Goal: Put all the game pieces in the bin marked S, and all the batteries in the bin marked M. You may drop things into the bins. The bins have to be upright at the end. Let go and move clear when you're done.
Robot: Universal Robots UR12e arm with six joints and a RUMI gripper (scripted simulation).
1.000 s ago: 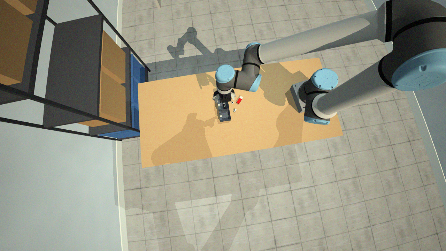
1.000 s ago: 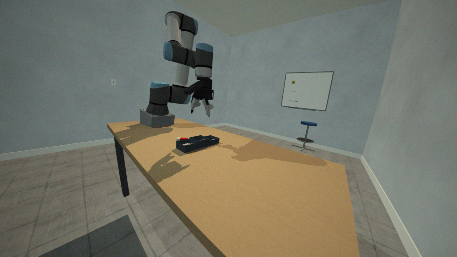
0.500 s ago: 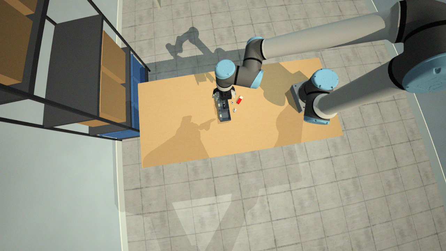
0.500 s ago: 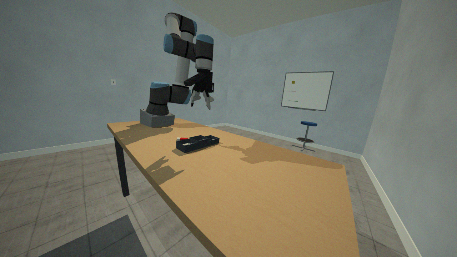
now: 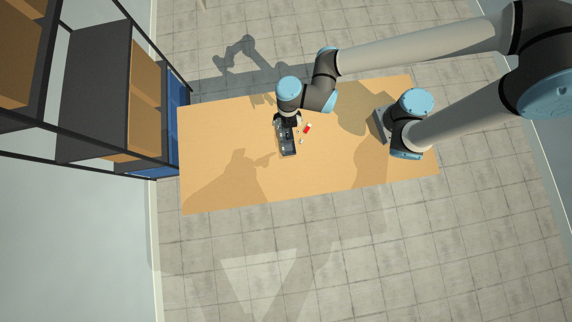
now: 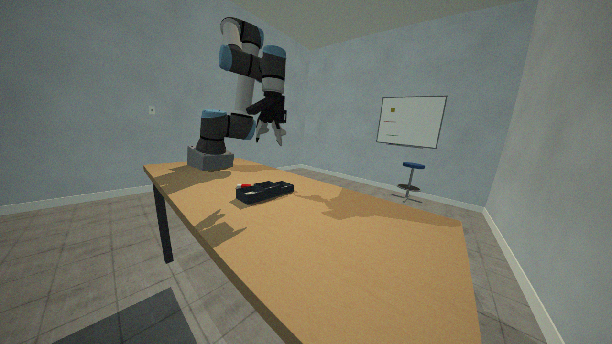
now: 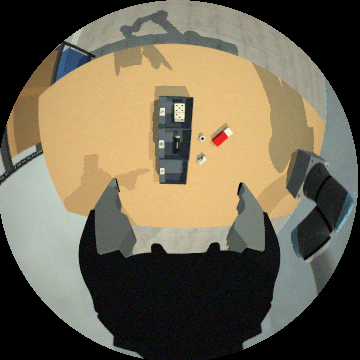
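Grey floor tiles surround a long wooden table in a room with pale blue walls. At the far left of the top view stands a dark metal shelf rack holding brown boxes, with blue bins at its lower right, just beside the table's left edge.

Near the middle of the table lies a dark tray of three bins in a row. In the wrist view the uppermost bin holds a white domino-like game piece, the middle bin holds a dark, slim battery, and the lowest bin shows nothing that can be made out. White letter tags sit on the bins' left side, too small to read.

Just right of the tray, on the bare table, lie two small pale pieces, too small to tell apart as game pieces or batteries. Right of them lies a red and white block, set at a slant.

Above the tray hangs the gripper, high over the table, its two grey fingers spread wide with nothing between them.

Farther right, the arm's grey base block stands at the table's end. In the exterior view, a whiteboard hangs on the far right wall with a blue stool below it.
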